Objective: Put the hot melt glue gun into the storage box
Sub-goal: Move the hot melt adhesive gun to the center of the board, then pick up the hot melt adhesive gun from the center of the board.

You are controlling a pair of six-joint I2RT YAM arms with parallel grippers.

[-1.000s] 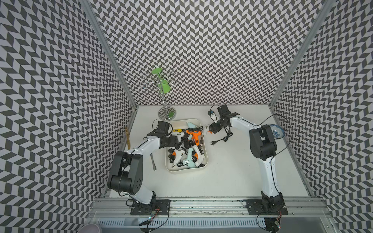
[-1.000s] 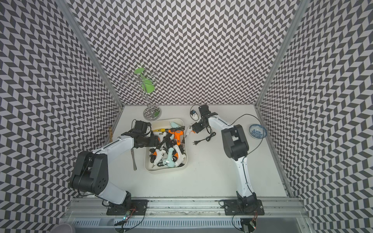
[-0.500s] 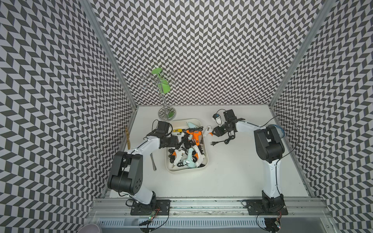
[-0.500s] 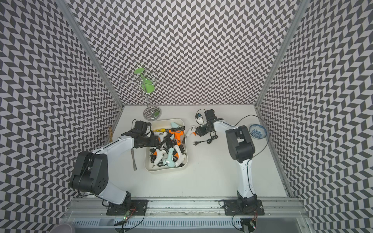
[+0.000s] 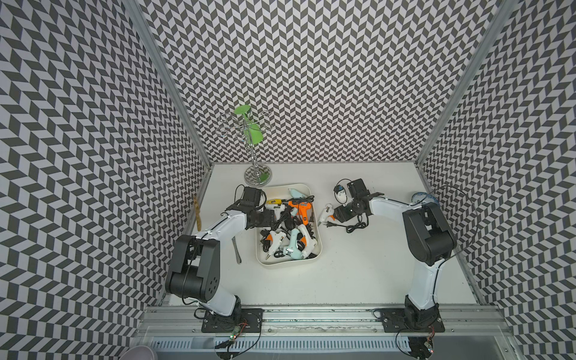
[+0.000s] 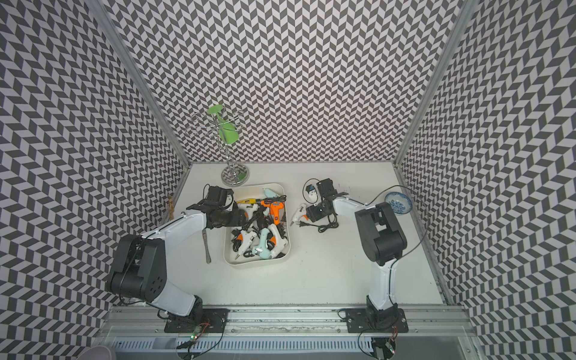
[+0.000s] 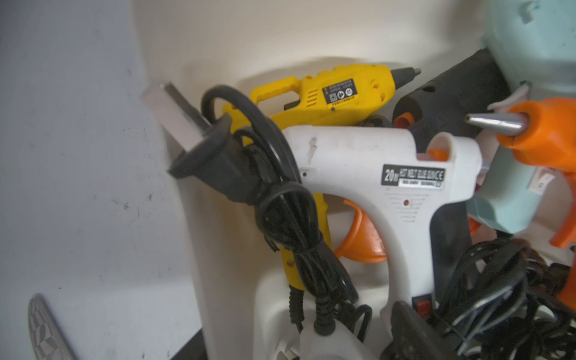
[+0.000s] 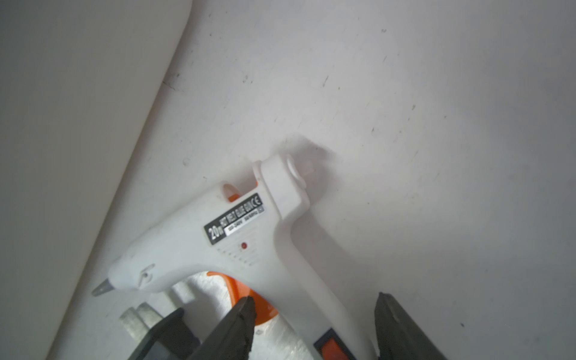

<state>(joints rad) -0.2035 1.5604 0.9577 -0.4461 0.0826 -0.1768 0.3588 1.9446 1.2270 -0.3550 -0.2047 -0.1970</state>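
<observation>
Herringbone walls [image 5: 311, 78] closed in a white bench [image 5: 358, 265]; one white glue gun [image 5: 325, 213] lay outside the storage box [image 5: 290, 262].
On the bench the right jaws stood partly apart astride that gun's handle, one jaw over the orange trigger; whether they pinched it could not be told. Its nozzle pointed away from them toward the box wall just ahead. Inside the box the left jaws sat among corded guns, a yellow gun [image 7: 336, 90] straight ahead of them; they were open.
</observation>
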